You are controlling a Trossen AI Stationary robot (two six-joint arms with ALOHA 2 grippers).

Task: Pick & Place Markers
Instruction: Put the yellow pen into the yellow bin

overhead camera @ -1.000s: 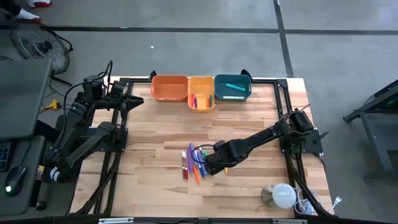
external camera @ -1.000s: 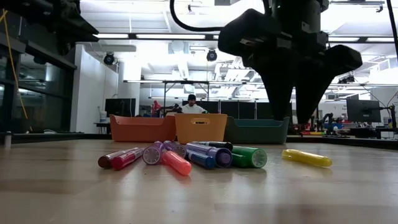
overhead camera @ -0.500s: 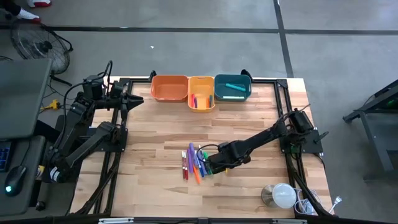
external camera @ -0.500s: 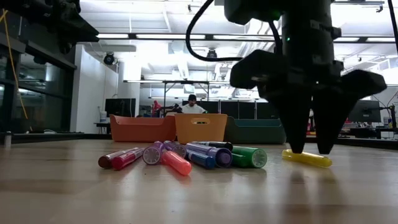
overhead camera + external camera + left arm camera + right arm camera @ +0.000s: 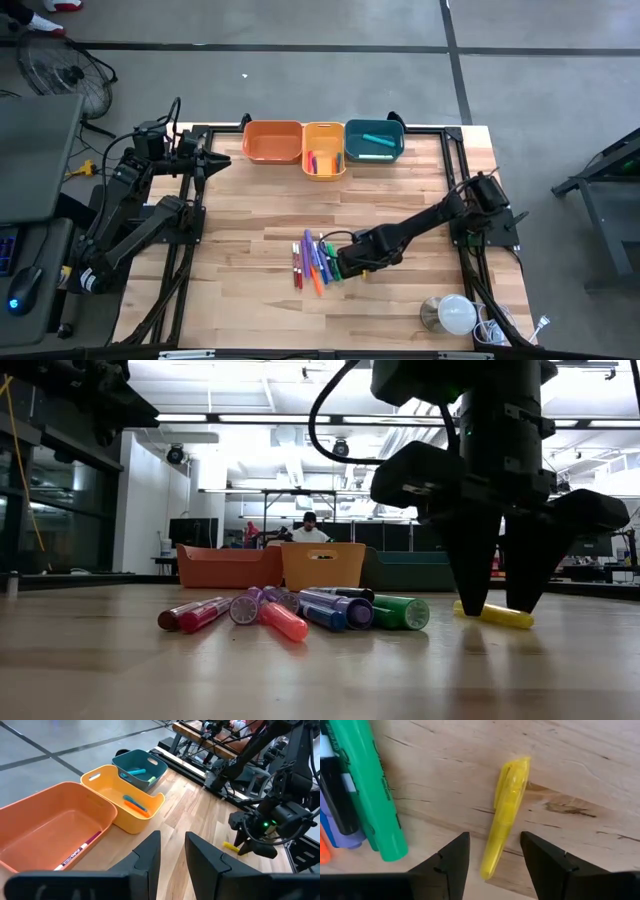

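Since the earlier frame, the right gripper (image 5: 497,605) has descended from well above the table until its fingertips (image 5: 470,603) reach the tabletop, one on each side of the yellow marker (image 5: 506,815). Nothing else has shifted.

Left arm: parked at the 9 o'clock edge of the table (image 5: 400,190). The left gripper (image 5: 172,851) waits with a narrow gap between its fingers and holds nothing; it faces the bins.

Marker pile (image 5: 315,263): a loose row just toward 6 o'clock from table centre, with red, purple, orange, blue and green barrels lying side by side, touching.

Yellow marker: lies alone just beside the pile, on its 3 o'clock side, apart from the green marker (image 5: 372,785). It is short, smooth, capped and flat on the wood.

Key relation: in the right wrist view the marker's near end sits between the open jaws, and its long axis runs forward, away from the gripper, slightly tilted. The right arm is far nearer. Judgement: closing should pinch that end across the barrel.
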